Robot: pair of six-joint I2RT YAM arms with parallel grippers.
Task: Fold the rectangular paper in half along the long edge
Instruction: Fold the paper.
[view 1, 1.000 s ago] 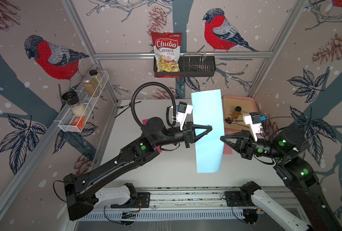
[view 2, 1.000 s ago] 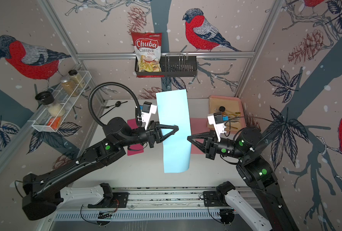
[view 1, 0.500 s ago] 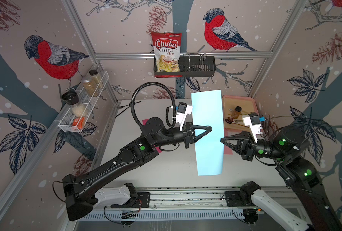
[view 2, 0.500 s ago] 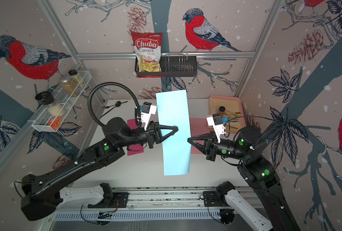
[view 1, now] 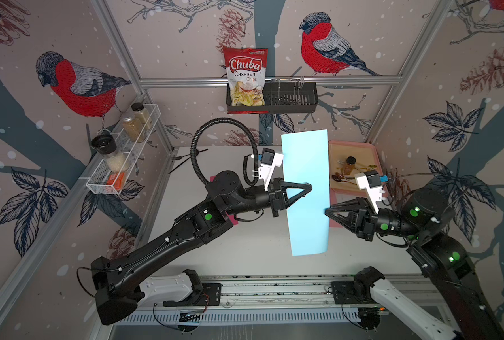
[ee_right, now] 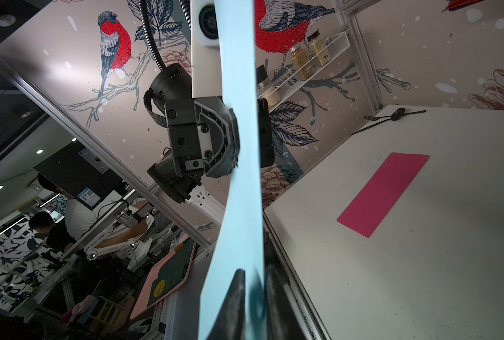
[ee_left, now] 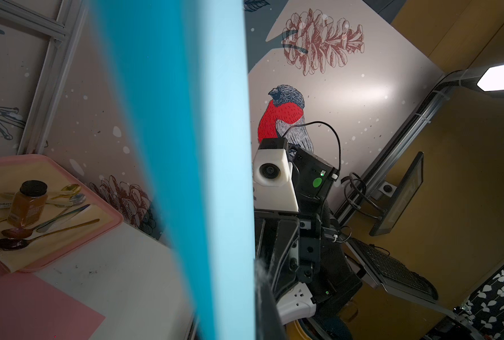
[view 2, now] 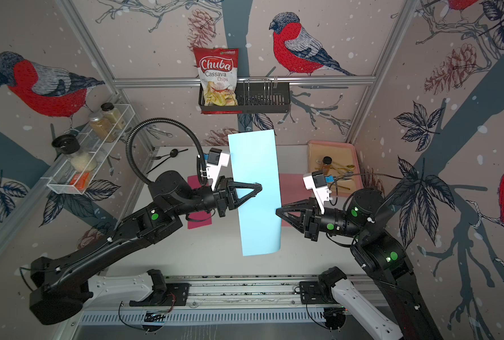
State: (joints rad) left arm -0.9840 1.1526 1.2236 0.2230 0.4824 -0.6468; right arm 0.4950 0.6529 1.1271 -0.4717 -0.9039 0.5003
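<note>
The blue paper hangs above the desk, its long axis front to back, with the left claw clenched on one long edge at mid-length. The right claw straddles the opposite long edge, but I cannot tell whether it grips.

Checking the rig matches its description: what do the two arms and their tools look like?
The left arm and right arm are black with green dots, on white bases. The left tool and right tool are black, tapering triangles, each with a white camera housing. A ribbed black hose loops from the left arm.
</note>
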